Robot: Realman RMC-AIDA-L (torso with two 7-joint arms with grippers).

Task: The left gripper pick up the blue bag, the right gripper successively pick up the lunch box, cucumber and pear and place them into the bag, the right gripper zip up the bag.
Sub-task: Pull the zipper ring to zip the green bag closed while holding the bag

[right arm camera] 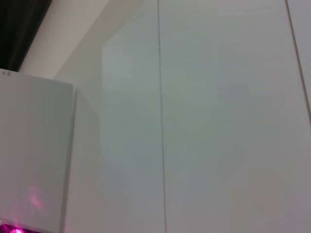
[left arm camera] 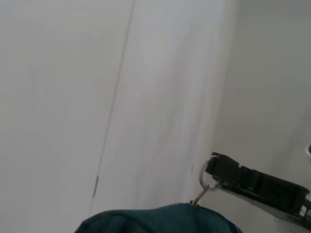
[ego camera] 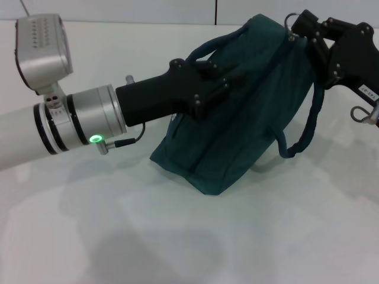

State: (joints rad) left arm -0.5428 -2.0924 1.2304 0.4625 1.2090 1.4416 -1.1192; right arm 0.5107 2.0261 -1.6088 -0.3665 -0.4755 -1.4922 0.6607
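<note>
The blue bag [ego camera: 237,130] is held tilted above the white table, its lower corner near the tabletop. My left gripper [ego camera: 212,89] comes in from the left and is closing on the bag's upper side by the handle. My right gripper [ego camera: 298,31] is at the bag's top right end, shut on the metal zipper pull [ego camera: 289,21]. In the left wrist view the bag's top [left arm camera: 160,219] shows low down, with the right gripper [left arm camera: 218,171] holding the ring of the zipper pull [left arm camera: 206,186]. The lunch box, cucumber and pear are out of view.
The bag's dark strap [ego camera: 303,137] hangs in a loop under the right gripper. A metal clip [ego camera: 359,113] sticks out by the right arm. The white table [ego camera: 177,236] spreads in front. The right wrist view shows mostly a white wall [right arm camera: 194,121].
</note>
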